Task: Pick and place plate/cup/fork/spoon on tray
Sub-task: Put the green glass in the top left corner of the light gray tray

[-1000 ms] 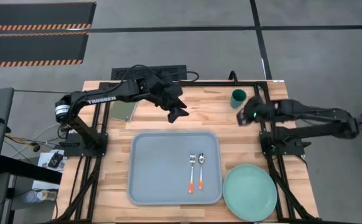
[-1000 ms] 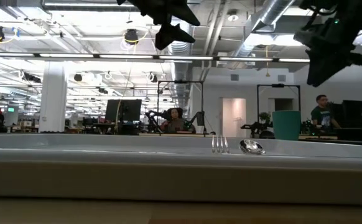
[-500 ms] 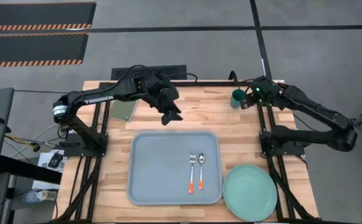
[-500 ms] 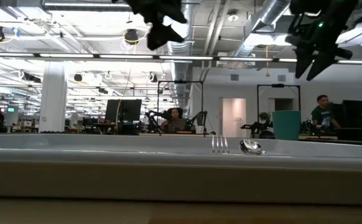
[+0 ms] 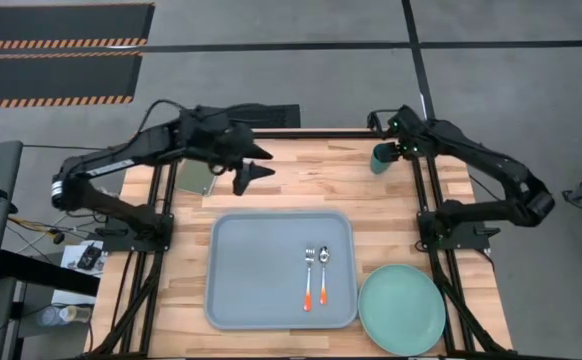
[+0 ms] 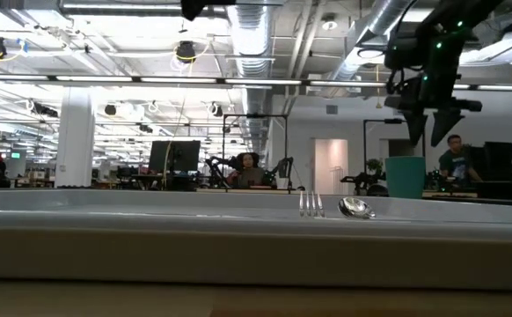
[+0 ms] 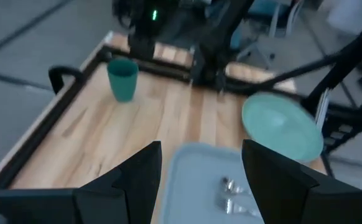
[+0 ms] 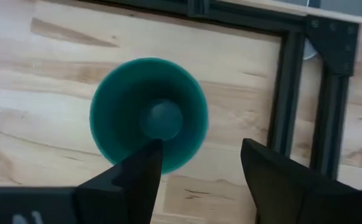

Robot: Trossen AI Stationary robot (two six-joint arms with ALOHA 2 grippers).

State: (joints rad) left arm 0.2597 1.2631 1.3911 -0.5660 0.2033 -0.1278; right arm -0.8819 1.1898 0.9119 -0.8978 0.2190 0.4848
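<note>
The teal cup (image 5: 380, 161) stands upright at the table's far right. My right gripper (image 5: 392, 152) hangs open above it, fingers pointing down. In the low view the fingers end just over the cup's (image 6: 405, 176) rim. In the right wrist view the cup's (image 8: 148, 115) mouth lies a little to one side of the gap. The fork (image 5: 309, 277) and spoon (image 5: 323, 273) lie side by side on the grey-blue tray (image 5: 256, 270). The mint plate (image 5: 401, 308) rests on the table at the near right. My left gripper (image 5: 259, 171) hovers open at the far left.
An olive-green pad (image 5: 197, 178) lies at the far left under my left arm. Black frame rails (image 8: 293, 106) run close beside the cup at the table's far and right edges. Bare wood shows between the cup and the tray.
My right gripper has swung toward the table's far edge, until it stood over the cup, and has tipped to point straight down. My left gripper has drawn back toward the table's left and far edge and has risen.
</note>
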